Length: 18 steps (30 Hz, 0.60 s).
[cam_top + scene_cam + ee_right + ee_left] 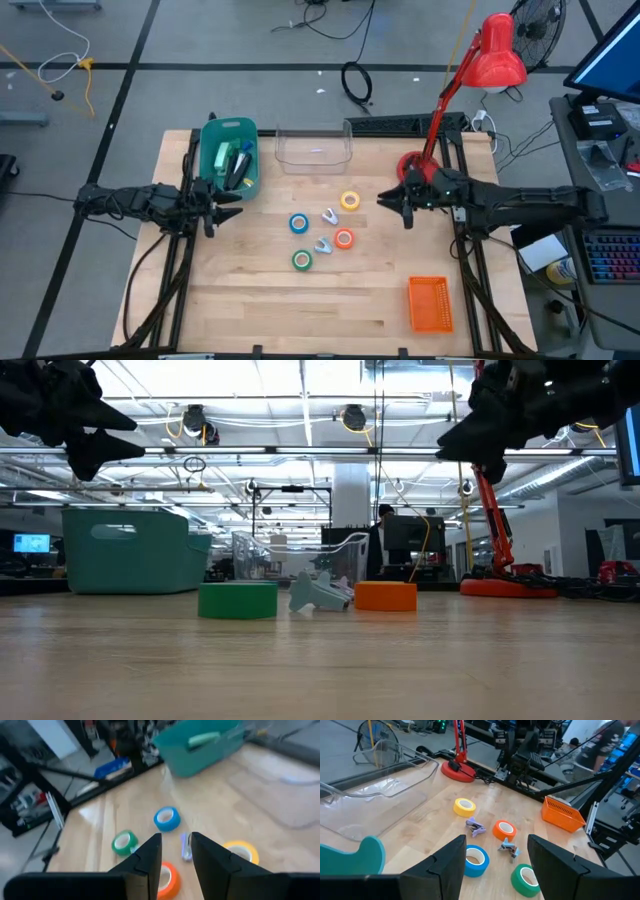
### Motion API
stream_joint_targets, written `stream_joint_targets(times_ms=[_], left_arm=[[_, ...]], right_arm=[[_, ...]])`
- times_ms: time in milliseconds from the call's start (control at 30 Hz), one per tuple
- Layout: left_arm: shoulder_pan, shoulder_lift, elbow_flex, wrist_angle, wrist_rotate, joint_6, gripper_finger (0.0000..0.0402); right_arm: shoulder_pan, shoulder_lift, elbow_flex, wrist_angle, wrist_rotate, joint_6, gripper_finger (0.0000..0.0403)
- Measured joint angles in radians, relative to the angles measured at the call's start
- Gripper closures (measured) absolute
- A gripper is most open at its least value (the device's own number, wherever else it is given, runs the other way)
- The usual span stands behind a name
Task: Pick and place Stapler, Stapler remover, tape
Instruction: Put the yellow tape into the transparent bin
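Jaws of both grippers, left (495, 865) and right (176, 855), spread and empty; teal bin (229, 150) contents indistinct.

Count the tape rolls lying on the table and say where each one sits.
4. The yellow roll lies nearest the clear tray, the blue roll towards the teal bin, the orange roll centrally, and the green roll nearest the front edge.

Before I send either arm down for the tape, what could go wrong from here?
1. The orange tape roll and green tape roll sit close to a small grey stapler remover; closing fingers may nudge it.
2. Both the left gripper and right gripper face the same central cluster; reaching together risks a collision.
3. The teal bin already holds items, so a dropped roll may bounce out.
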Motion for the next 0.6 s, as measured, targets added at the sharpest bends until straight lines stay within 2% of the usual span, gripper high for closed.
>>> stream_joint_targets(times_ms=[233,600], left_arm=[[0.0,0.0,0.0,0.001,0.0,-0.001,0.0186],[0.0,0.0,0.0,0.001,0.0,-0.003,0.0186]], right_arm=[[0.038,0.118,0.0,0.0,0.0,-0.035,0.0303],[0.038,0.25,0.037,0.074,-0.006,-0.067,0.0303]])
